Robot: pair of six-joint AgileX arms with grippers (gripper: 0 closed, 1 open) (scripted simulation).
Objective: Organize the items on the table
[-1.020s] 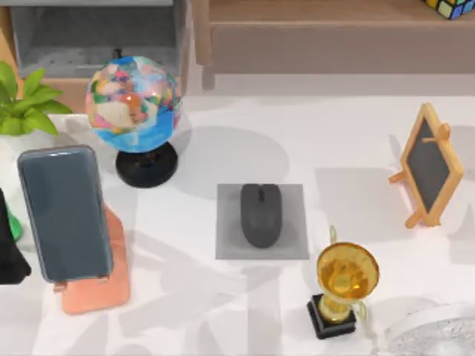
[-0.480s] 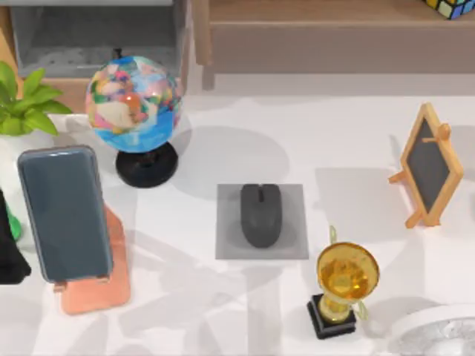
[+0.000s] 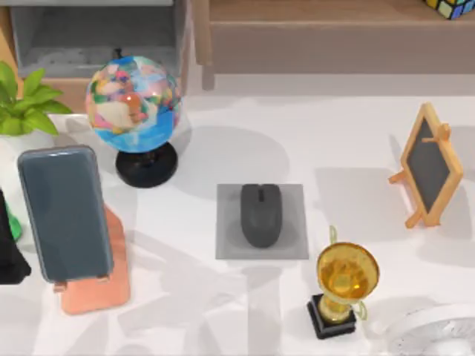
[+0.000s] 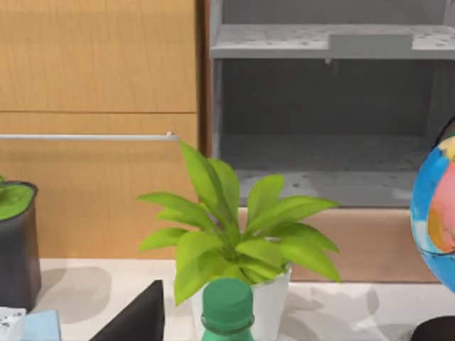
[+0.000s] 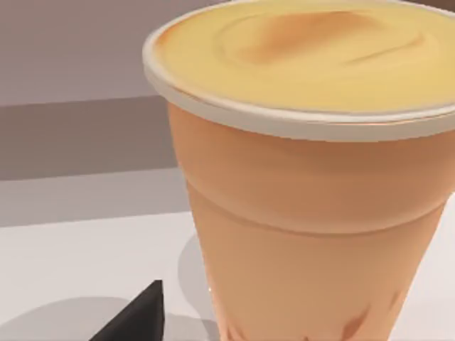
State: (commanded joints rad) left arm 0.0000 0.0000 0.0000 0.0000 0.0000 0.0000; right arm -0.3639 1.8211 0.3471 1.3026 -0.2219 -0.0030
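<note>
No brand, label or writing can be read on anything here.

The mouse (image 3: 260,215) is a small dark-grey oval with a faint seam down its front half, lying flat and square on a grey mat (image 3: 262,221) near the middle of the tabletop (image 3: 341,148). The phone (image 3: 65,213) is a larger blue-grey slab with rounded corners and a glossy face, propped on a salmon stand (image 3: 100,285) at the left side of the tabletop, well apart from the mouse.

The tabletop is white and matte, crossed by soft shadows. A many-coloured globe (image 3: 133,104) on a black base stands just behind the phone, with a leafy plant (image 3: 26,104) in a white pot at the left edge. A gold trophy (image 3: 346,282) on a black base stands just beside the mat's front right corner; a small wood-framed chalkboard (image 3: 430,165) stands toward the right, and a white round object (what it is, I cannot tell) shows at the front right corner. Behind runs a brown wooden shelf (image 3: 312,37) with a grey recess; a colour cube (image 3: 450,7) sits on it.

The left arm is a dark shape at the left edge (image 3: 9,252); the left wrist view looks past the plant and a green cap (image 4: 227,305) to the shelf. The right wrist view faces an orange cup (image 5: 313,177). Whether either hand is released or clenched I cannot tell.
</note>
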